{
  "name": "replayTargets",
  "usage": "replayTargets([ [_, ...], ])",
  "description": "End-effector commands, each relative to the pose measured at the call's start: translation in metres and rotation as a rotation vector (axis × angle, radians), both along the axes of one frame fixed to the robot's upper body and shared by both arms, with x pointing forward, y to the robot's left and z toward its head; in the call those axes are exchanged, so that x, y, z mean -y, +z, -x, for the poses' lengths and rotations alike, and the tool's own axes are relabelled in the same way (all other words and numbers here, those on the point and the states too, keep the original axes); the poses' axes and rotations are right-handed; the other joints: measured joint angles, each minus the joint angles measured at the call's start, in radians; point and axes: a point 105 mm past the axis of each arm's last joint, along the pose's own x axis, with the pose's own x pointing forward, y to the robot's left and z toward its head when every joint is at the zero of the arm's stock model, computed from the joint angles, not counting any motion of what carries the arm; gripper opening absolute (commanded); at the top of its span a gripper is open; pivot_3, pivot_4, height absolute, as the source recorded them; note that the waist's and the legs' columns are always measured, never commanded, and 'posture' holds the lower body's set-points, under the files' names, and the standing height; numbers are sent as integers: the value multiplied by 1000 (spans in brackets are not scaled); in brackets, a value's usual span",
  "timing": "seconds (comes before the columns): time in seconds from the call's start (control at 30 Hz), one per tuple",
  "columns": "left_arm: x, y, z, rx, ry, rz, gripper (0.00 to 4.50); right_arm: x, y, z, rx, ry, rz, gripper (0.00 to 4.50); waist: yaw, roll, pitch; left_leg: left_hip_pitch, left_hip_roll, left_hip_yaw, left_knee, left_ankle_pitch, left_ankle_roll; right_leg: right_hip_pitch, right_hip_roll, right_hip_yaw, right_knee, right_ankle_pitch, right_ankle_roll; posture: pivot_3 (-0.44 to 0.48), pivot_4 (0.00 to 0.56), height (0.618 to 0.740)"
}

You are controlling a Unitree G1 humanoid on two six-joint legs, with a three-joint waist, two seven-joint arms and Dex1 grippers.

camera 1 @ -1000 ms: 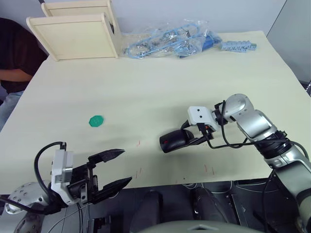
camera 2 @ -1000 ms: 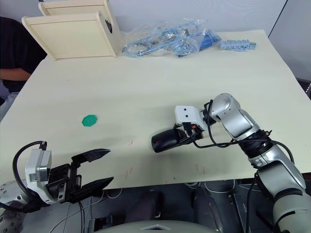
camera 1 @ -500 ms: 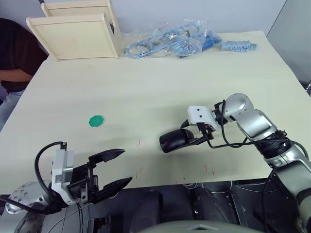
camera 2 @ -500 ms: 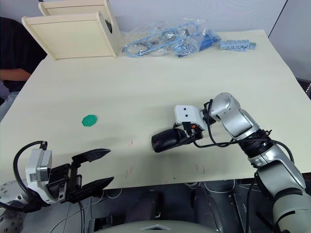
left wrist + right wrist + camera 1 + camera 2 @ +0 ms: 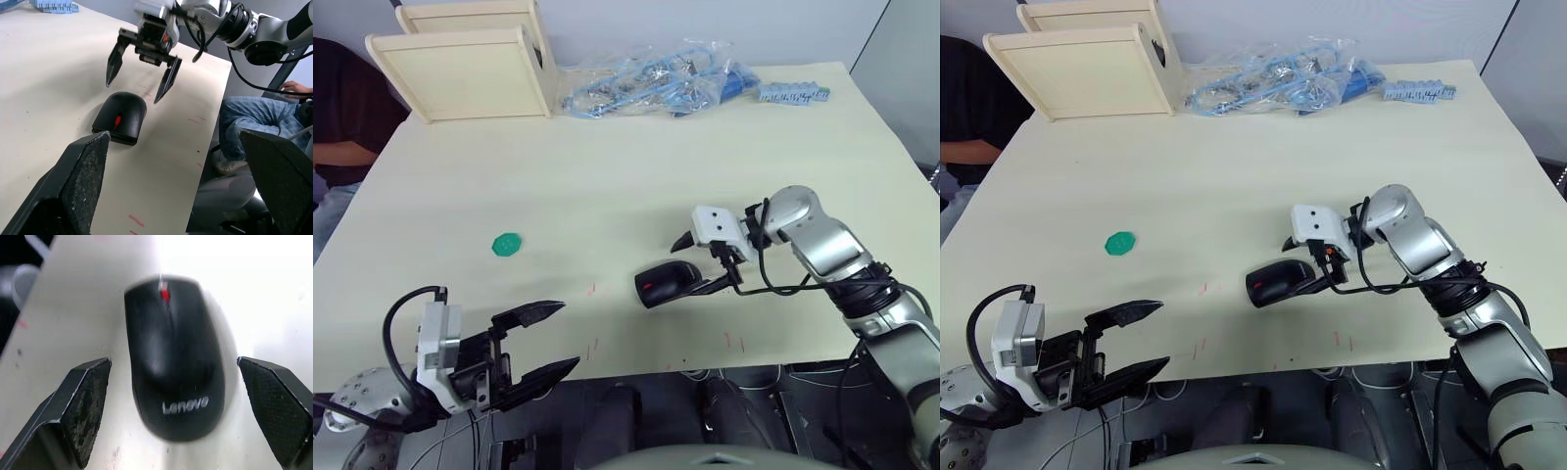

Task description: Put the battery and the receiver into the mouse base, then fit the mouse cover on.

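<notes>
Cream-coloured table (image 5: 607, 176) carries every item in the scene. Nearest, at the front edge, the left claw (image 5: 538, 341) hangs with its two black fingers spread wide and nothing between them, well apart from the work and seemingly parked in reserve. Further in, on the robot's right side, the mouse cover (image 5: 173, 357) sits closed over the mouse base (image 5: 115, 138), of which a thin dark rim under the shell is all that can be made out; a red scroll wheel marks the front end and white lettering the rear. The right claw (image 5: 139, 68) is poised just above and behind the rear of the mouse, fingers parted to either side and touching neither flank, so the mouse rests free on the table. This posture suggests the cover has been seated and let go.

Battery and receiver are presumably enclosed beneath the cover; whether both are truly inside, and whether the cover has clicked fully home, cannot be judged from outside. Well to the left lies a small green disc (image 5: 508, 244), unrelated to the assembly. Along the far edge stand a pale wooden rack (image 5: 470, 59), a heap of clear bags with blue parts (image 5: 656, 83), and a blue-grey strip (image 5: 793, 93). A person's dark sleeve (image 5: 337, 108) is cut off at the far left corner.
</notes>
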Motion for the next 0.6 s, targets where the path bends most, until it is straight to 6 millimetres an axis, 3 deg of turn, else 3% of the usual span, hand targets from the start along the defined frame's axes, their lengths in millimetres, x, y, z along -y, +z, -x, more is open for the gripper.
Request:
replayTargets([
  [0.03, 1, 4, 1, 32, 1, -9, 4500, -11, 28, 6, 5, 28, -105, 4336, 0, 0, 0, 0, 0, 0, 0, 0, 0, 0, 0, 0, 0, 0, 0, 0, 150, 740],
  [0.07, 0, 4, 1, 31, 2, -9, 4500, -12, 29, 7, -5, 27, -113, 4336, 0, 0, 0, 0, 0, 0, 0, 0, 0, 0, 0, 0, 0, 0, 0, 0, 150, 740],
  [0.13, -1, 4, 2, 30, 5, -10, 4500, -18, 30, 9, -17, 23, -122, 3810, 0, 0, 0, 0, 0, 0, 0, 0, 0, 0, 0, 0, 0, 0, 0, 0, 150, 740],
  [0.27, -2, 3, 1, 28, 11, -12, 4500, -35, 23, 13, 7, 33, -106, 1857, 0, 0, 0, 0, 0, 0, 0, 0, 0, 0, 0, 0, 0, 0, 0, 0, 150, 740],
  [0.6, -3, 1, 1, 24, 17, -18, 4500, -61, 10, 18, 46, 66, -36, 1857, -2, 0, 0, 0, 0, 0, 0, 0, 0, 0, 0, 0, 0, 0, 0, 0, 150, 740],
])
